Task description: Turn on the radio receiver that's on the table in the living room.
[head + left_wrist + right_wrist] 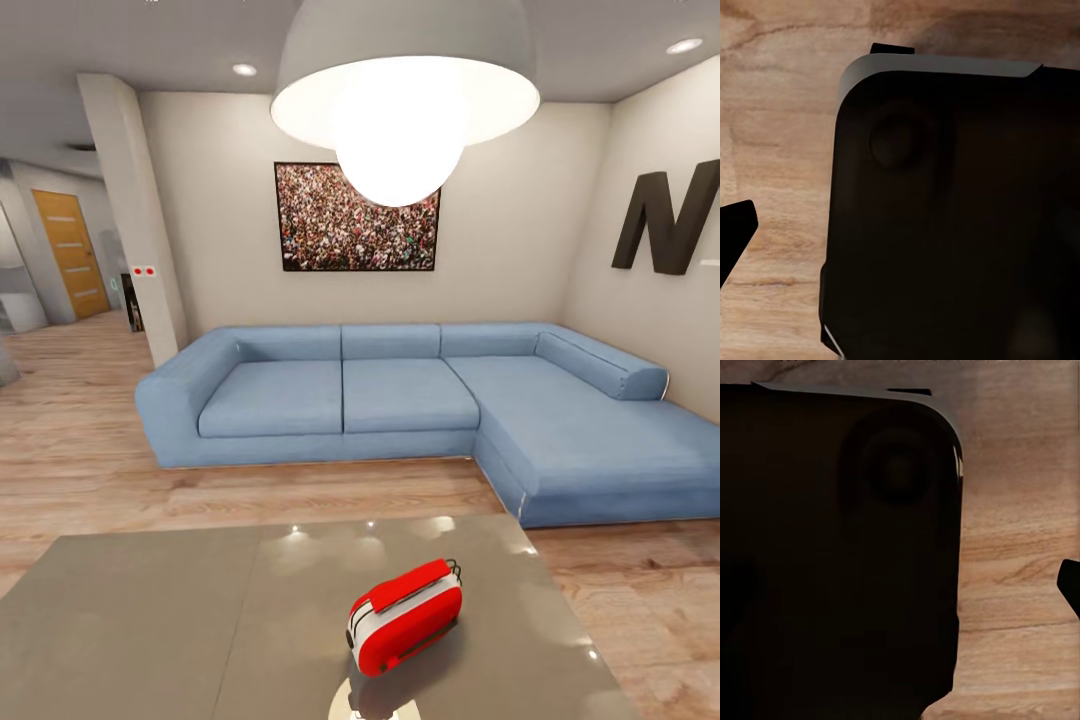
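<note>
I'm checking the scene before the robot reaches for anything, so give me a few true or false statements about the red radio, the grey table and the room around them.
1. The small bright-red radio receiver rests on the glossy grey square table. True.
2. The radio sits on the blue L-shaped sofa. False: it is on the table, in front of the sofa.
3. A framed crowd picture hangs on the beige wall above the sofa. True.
4. The big dome pendant lamp is switched off. False: it glows bright white.
5. An orange wooden door shows at the far left of the head view. True.
6. The floor is covered in dark carpet. False: it is light wood.
</note>
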`<state>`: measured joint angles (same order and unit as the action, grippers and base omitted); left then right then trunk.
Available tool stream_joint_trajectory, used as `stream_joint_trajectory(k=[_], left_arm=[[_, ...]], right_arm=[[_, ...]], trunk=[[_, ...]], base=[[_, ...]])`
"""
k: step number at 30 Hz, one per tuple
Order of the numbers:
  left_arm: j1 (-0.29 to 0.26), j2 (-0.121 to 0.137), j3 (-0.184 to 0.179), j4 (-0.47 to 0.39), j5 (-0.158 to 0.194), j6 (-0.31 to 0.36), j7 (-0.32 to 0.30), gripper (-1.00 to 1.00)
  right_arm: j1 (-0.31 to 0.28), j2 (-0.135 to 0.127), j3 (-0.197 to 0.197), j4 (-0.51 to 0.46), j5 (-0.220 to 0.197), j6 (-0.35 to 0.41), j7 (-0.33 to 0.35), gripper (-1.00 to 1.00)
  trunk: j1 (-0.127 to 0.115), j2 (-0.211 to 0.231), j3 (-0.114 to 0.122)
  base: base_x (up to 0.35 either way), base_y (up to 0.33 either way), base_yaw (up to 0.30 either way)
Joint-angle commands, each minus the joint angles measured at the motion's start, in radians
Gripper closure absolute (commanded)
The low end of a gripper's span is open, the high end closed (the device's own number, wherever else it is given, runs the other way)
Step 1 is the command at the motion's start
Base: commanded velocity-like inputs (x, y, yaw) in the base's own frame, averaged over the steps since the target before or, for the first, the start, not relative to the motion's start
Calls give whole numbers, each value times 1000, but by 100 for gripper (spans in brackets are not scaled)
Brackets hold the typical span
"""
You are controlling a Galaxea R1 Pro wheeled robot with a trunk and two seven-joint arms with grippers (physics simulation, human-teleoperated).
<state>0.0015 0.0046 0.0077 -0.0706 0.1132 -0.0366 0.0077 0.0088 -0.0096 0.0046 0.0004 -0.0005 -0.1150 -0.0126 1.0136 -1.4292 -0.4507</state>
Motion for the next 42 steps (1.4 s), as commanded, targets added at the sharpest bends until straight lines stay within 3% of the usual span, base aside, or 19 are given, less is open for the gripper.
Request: stream_joint_trajectory(k=[1, 42], left_arm=[[0, 0, 0, 0, 0, 0, 0, -100], [0, 2, 0, 0, 1, 1, 0, -100]], right_arm=[[0, 0, 0, 0, 0, 0, 0, -100], [0, 0, 0, 0, -1, -2, -1, -100]], trunk=[[-4, 7, 3], [-161, 294, 132]], base=[[0, 0, 0], [0, 0, 0]])
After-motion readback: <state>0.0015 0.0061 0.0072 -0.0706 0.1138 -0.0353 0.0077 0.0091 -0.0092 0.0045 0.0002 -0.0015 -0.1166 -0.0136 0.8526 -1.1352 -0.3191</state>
